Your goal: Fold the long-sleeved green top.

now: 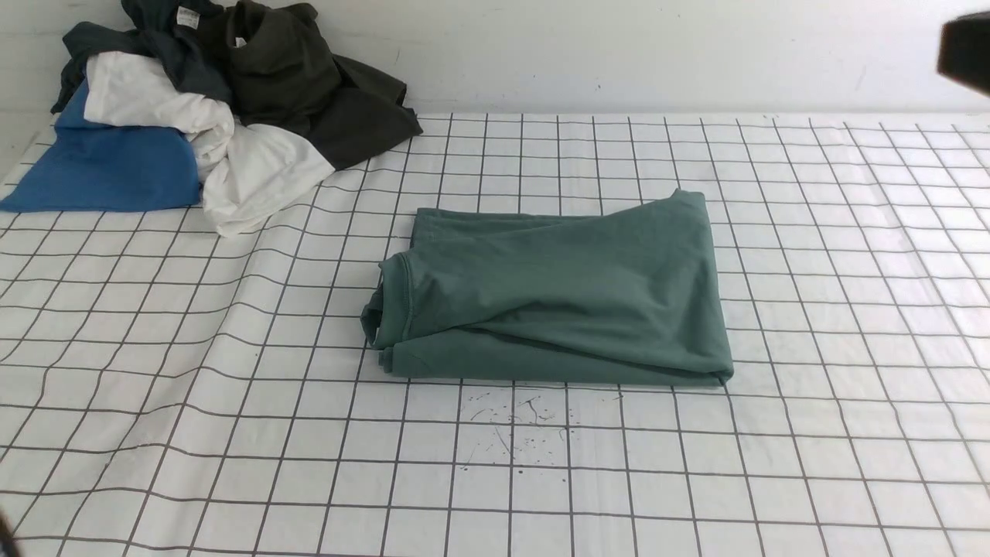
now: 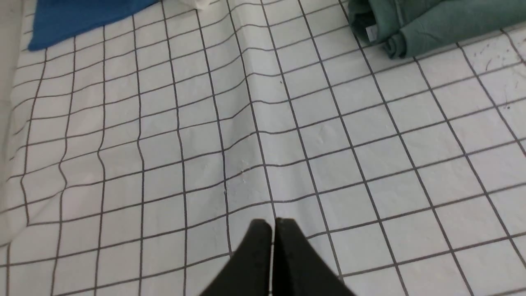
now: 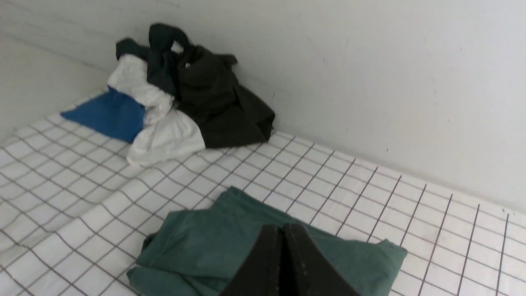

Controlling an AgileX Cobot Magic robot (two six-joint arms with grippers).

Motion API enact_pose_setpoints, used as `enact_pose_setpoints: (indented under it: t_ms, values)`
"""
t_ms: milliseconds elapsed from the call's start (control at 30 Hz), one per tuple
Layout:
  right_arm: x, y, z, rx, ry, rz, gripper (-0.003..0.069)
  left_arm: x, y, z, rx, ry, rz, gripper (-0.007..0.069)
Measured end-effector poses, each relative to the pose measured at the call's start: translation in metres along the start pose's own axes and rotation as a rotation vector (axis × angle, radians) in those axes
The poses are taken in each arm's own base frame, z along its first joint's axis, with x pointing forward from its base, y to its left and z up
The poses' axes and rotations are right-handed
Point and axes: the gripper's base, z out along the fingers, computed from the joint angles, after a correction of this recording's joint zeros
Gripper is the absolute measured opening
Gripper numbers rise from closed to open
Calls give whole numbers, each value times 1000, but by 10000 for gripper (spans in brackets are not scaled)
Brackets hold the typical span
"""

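Note:
The green long-sleeved top (image 1: 557, 294) lies folded into a rough rectangle in the middle of the gridded table, its ribbed neck at the left end. Its neck end and white label show in the left wrist view (image 2: 411, 24), and its folded body in the right wrist view (image 3: 205, 246). My left gripper (image 2: 273, 224) is shut and empty, above bare grid cloth well apart from the top. Held high off to the right of the top, my right gripper (image 3: 282, 228) is shut with nothing in it. In the front view only a dark blur of the right arm (image 1: 965, 50) shows at the upper right.
A heap of other clothes sits at the back left corner against the wall: a blue garment (image 1: 108, 166), a white one (image 1: 255, 174) and a dark olive-black one (image 1: 309, 93). The grid cloth (image 1: 232, 325) is wrinkled on the left. Small dark specks (image 1: 518, 425) mark the cloth before the top.

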Motion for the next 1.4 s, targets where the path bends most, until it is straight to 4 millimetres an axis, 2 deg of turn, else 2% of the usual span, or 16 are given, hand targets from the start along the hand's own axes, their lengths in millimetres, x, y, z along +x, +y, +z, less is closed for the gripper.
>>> enact_pose_setpoints:
  t_ms: [133,233,667,1367,1400]
  values:
    - [18,4,-20,26,-94,26,-14,25,0,-7,-3,-114,-33,-8]
    - [25,5,-28,41,-140,46,-14,34,0,-10,-3,-166,-41,-8]
    - [24,13,-65,40,-254,34,-14,37,1,-12,-10,-194,-24,-8]
    - [43,24,-62,-77,-66,22,-14,37,1,-12,-10,-194,-24,-8]
    - [48,23,-62,-63,-76,24,-14,37,1,-12,-10,-194,-24,-8]
